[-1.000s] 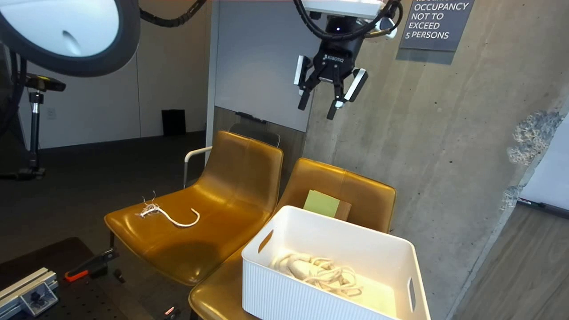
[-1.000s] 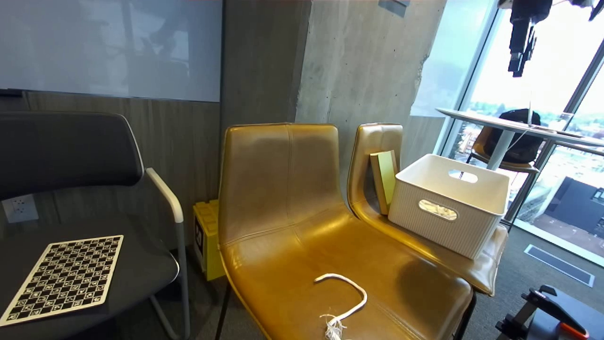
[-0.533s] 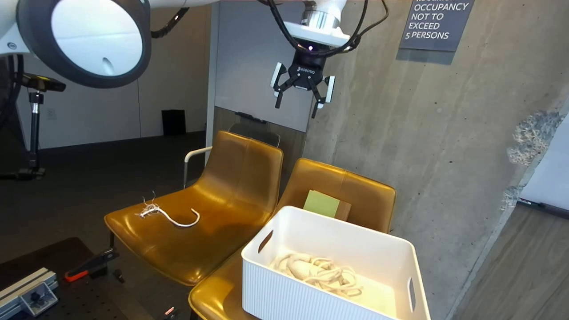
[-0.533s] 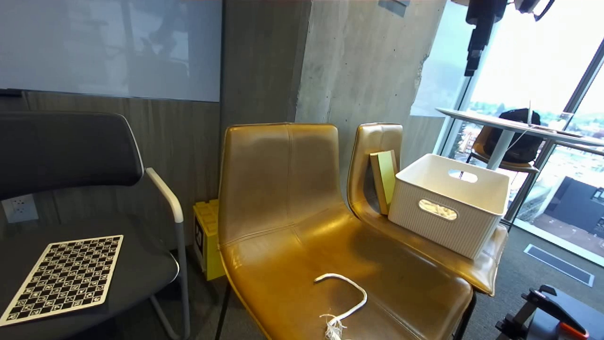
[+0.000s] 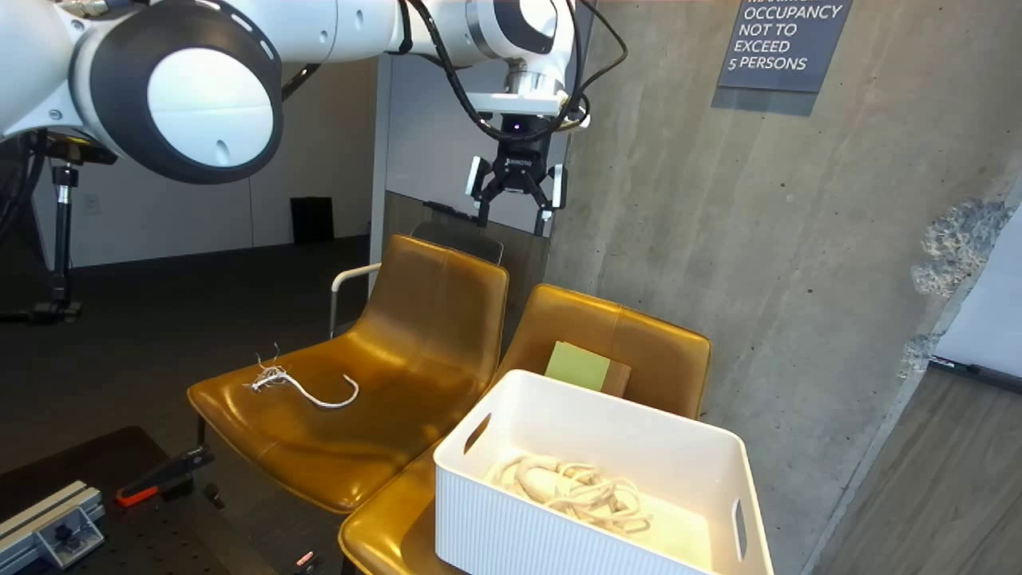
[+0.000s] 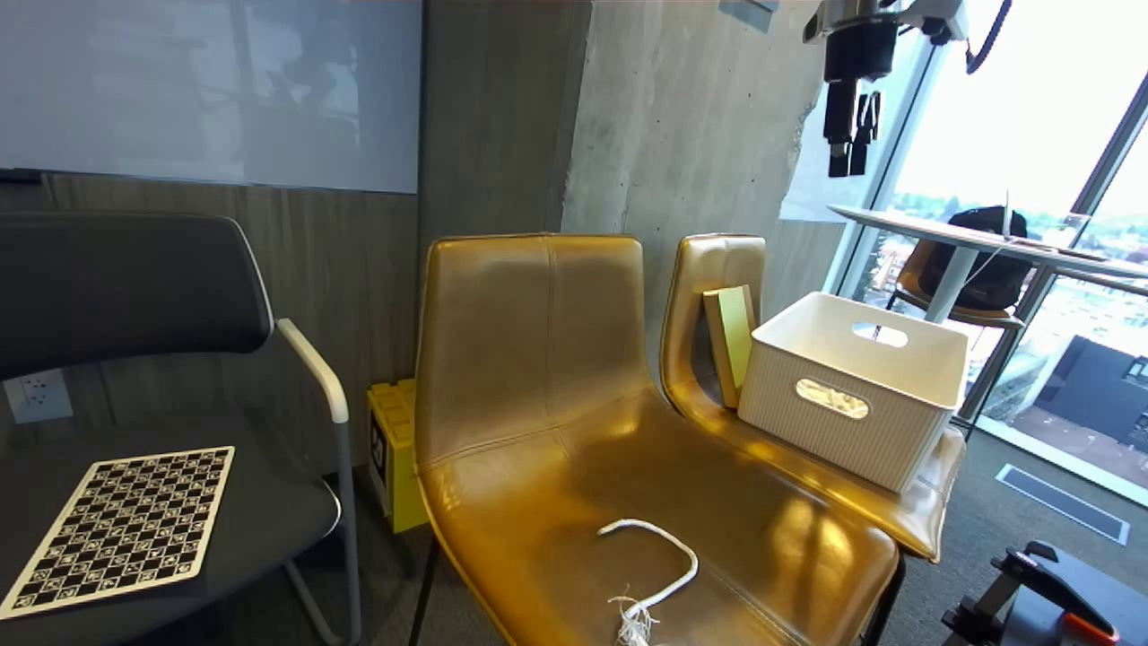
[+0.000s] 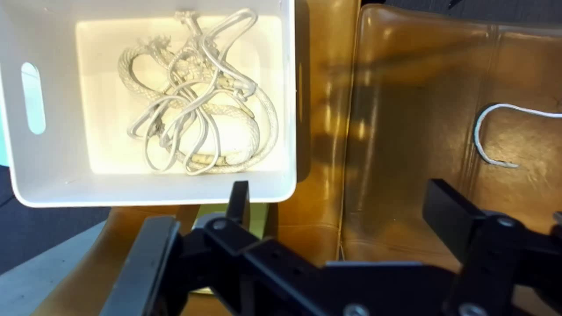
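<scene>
My gripper [image 5: 512,221] is open, with nothing between its fingers, and hangs pointing down above the chairs in both exterior views. In the wrist view its fingers [image 7: 448,215] are spread wide over the gap between the two seats. A short white rope [image 5: 319,403] with a frayed end lies curved on the tan chair [image 5: 383,423]; the wrist view shows only its hooked end [image 7: 477,136]. On the neighbouring tan chair stands a white ribbed bin [image 5: 511,519]. Tangled pale ropes [image 7: 241,113] lie on the bin's floor. No contact shows between the gripper and anything.
A green and brown box [image 5: 576,366] leans on the chair back behind the bin. A concrete wall [image 5: 798,263] rises behind. A black chair [image 6: 126,287] carries a checkered board [image 6: 134,529]. A clamp tool [image 5: 160,479] and metal rail [image 5: 52,519] sit low at the side.
The arm has come down and swung toward the chair with the white rope, the gripper now hanging nearly straight. Its fingers have spread wider. The bin and ropes have not moved.
</scene>
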`<state>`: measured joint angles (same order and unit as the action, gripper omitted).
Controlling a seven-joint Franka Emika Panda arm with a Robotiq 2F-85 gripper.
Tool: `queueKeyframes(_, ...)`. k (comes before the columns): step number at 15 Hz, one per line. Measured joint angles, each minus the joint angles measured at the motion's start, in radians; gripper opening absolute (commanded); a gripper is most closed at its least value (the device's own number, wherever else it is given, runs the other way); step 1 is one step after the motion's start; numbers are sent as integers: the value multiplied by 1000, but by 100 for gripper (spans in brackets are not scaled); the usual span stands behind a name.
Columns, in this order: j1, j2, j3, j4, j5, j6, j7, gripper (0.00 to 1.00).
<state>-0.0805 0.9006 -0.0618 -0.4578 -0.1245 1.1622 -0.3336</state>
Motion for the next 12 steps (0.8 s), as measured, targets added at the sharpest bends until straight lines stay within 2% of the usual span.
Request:
queueKeyframes(3,35,22,-39,0,-68,-76,61,100)
queueKeyframes(6,49,45,-57,-1,-118,-131,66,100)
queueKeyframes(12,50,95,-65,-1,-174,-143,16,100)
